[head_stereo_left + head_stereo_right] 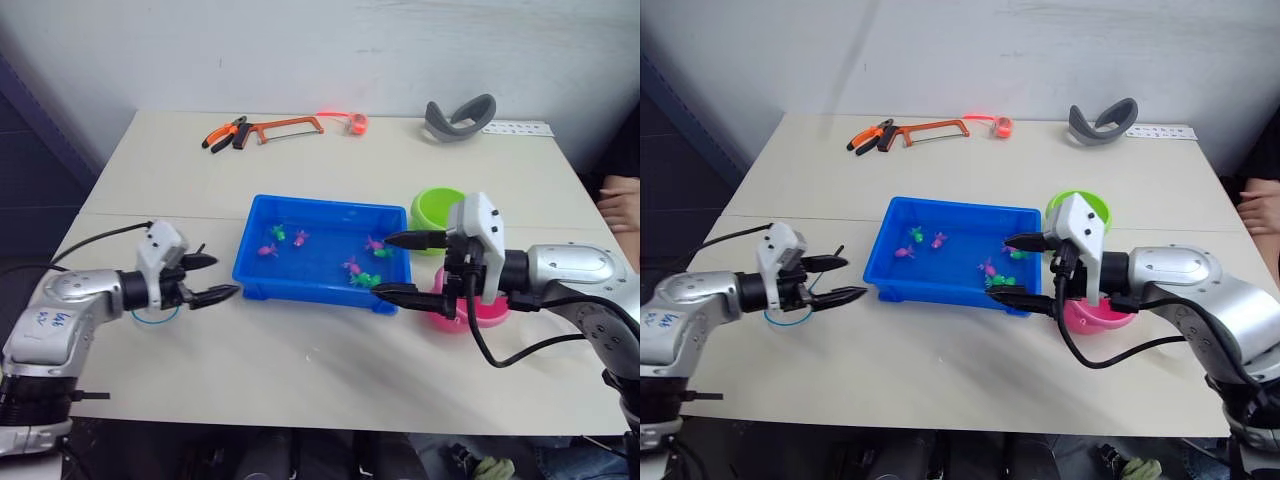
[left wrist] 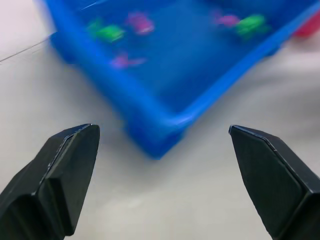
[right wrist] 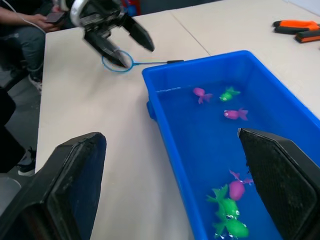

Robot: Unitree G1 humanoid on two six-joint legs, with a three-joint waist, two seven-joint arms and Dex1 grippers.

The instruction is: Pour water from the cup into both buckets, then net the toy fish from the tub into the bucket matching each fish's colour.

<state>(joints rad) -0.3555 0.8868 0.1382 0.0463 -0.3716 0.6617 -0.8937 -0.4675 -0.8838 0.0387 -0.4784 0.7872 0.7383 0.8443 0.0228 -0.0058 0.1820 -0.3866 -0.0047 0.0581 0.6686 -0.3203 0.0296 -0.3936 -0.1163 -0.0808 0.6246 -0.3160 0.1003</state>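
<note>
White wall backs a pale cream table that carries everything. Largest on it is the blue tub, sitting mid-table with water and a scatter of toy fish, pink and green ones mixed; three drift near its left end, the rest cluster toward the right end. Just beside the tub's right end stand the two buckets: the green bucket farther back, the pink bucket nearer the front and partly hidden by the right arm. The right hand hangs over the tub's right end with its black fingers spread wide apart, holding nothing. The left hand sits just off the tub's left end, low over the table, fingers parted and empty. Under it lies the net, its light-blue hoop flat on the table and its thin dark handle ending short of the tub's left wall. Along the far edge lie a grey curved object, an orange hacksaw, orange-handled pliers and a small orange tape roll
</note>
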